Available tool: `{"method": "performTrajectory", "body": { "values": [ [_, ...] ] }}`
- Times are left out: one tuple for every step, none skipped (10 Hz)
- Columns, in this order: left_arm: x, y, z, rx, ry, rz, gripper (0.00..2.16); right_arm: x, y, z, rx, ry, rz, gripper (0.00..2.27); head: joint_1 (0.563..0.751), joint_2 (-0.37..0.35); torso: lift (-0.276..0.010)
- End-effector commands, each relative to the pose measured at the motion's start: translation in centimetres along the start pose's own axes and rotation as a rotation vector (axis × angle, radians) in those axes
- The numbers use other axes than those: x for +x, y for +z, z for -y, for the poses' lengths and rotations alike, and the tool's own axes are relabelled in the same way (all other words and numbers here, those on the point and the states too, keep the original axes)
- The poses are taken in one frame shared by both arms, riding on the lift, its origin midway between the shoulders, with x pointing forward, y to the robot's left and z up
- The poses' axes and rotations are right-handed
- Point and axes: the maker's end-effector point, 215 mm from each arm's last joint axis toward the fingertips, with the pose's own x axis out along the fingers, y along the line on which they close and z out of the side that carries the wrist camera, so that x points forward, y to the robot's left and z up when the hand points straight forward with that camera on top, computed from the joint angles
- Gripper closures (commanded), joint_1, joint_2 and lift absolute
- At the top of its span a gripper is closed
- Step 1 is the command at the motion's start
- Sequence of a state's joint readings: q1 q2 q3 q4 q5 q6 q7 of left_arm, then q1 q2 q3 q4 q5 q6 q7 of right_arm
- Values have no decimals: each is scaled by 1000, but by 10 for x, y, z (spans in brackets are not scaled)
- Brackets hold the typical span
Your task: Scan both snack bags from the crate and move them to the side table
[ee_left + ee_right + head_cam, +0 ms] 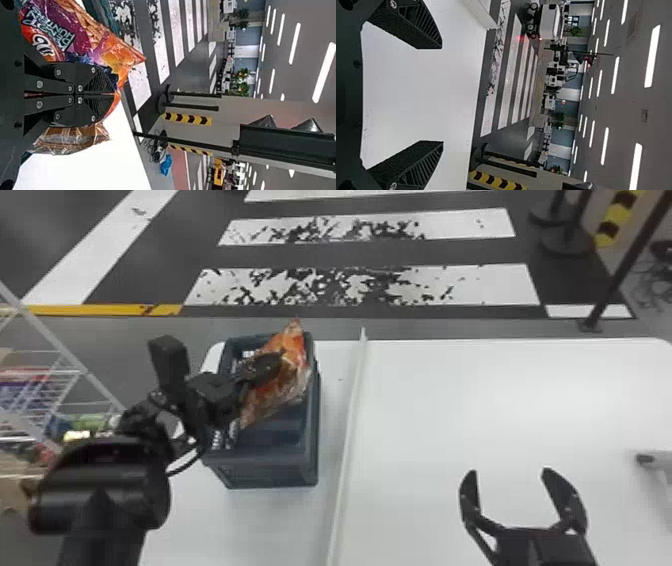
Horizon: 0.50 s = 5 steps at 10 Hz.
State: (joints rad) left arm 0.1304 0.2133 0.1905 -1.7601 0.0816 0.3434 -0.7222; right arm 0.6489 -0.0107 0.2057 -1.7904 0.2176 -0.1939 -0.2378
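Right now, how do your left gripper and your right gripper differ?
The left gripper is closed on a snack bag, while the right gripper is open with nothing between its fingers. The left gripper is at the crate; the right gripper is over the white table. Both are black, with two flat fingers.

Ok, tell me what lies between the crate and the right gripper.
In the head view, a long pale strip runs along the white tabletop between the crate and the right gripper; nothing else lies there.
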Motion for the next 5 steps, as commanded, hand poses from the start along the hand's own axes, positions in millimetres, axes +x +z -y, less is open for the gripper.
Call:
{"method": "performTrajectory", "body": {
  "values": [
    [-6, 15, 6, -4, -1, 13, 2138, 0, 1, -2, 1, 2, 2, 66, 695, 133, -29],
    [-7, 26, 11, -3, -6, 14, 2138, 0, 2, -2, 1, 4, 3, 66, 695, 133, -29],
    [-7, 37, 16, -2, -11, 25, 2138, 0, 2, -2, 2, 4, 3, 66, 695, 130, -29],
    [-2, 48, 22, -14, -14, 36, 2138, -1, 2, -2, 2, 3, 5, 66, 695, 123, -29],
    [7, 62, 35, -22, -23, 66, 2138, -1, 2, -2, 3, 2, 5, 66, 695, 119, -29]
  ]
}}
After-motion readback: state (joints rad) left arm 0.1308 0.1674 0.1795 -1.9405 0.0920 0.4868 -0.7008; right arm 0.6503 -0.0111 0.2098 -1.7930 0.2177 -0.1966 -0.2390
